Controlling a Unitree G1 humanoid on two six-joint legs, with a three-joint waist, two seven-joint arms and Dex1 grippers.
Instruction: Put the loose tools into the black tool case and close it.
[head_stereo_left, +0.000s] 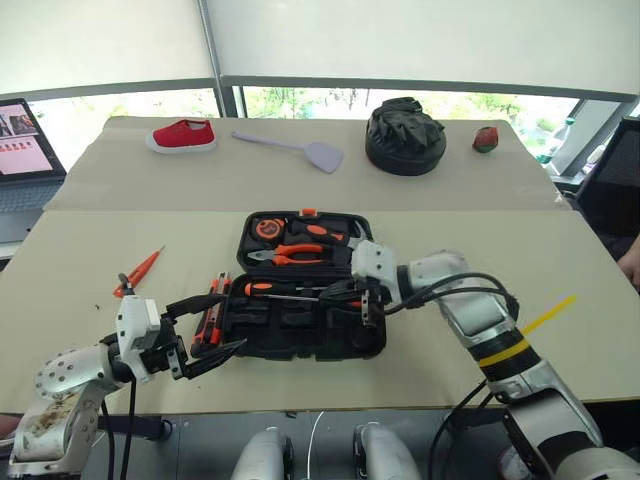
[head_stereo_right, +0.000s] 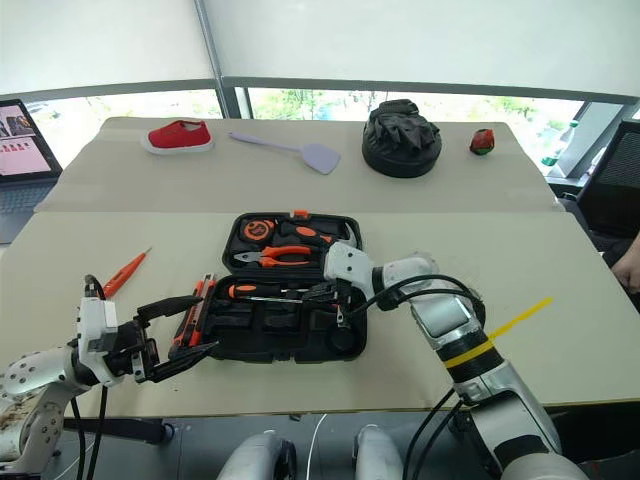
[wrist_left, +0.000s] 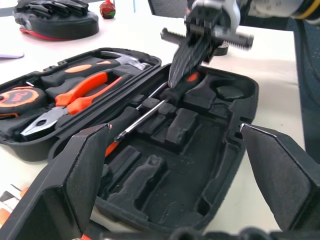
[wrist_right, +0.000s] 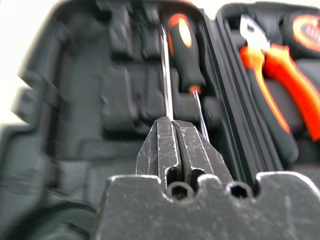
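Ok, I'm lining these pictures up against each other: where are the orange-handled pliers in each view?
Left eye view: the pliers lie near the centre, in the far half of the black tool case.
Right eye view: same recess, slightly left of centre.
Left wrist view: in the case, beside the tape measure, jaws nearest the camera.
Right wrist view: beyond the case's middle ridge.
Shared landmark: the black tool case.

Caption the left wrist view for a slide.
Open left gripper faces the open case while the shut right gripper sits over a screwdriver inside.
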